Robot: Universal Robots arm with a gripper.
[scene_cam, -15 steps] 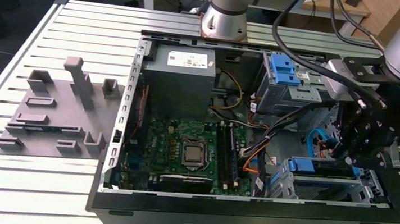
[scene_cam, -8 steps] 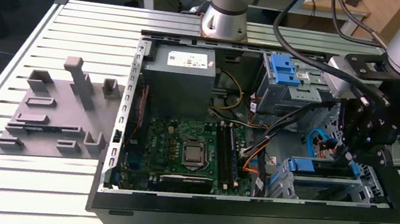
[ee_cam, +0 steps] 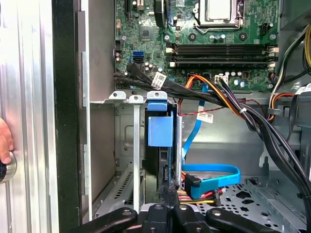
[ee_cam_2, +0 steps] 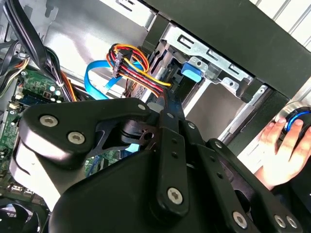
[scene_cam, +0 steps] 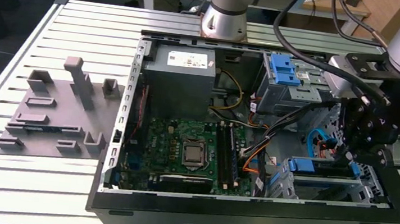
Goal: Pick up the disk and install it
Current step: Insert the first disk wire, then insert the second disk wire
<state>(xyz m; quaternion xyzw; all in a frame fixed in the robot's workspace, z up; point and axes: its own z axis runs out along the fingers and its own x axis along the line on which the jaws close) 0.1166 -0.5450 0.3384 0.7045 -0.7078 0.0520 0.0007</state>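
Inside the open computer case, the gripper has its fingers shut together by the rear edge of the disk, which stands on edge in the metal drive bay straight ahead of the fingertips, its blue carrier frame farthest from them.

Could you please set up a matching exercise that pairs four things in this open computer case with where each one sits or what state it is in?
Things:
1. disk
2. gripper
3. power supply
4. grey fixture

Places or states:
A. on the slatted table, outside the case, on the exterior view's left
B. slotted in the lower drive bay, blue tab showing
C. hanging over the drive bay, at the exterior view's right
D. grey box in the case's far corner, above the motherboard in the exterior view

Pairs: 1-B, 2-C, 3-D, 4-A
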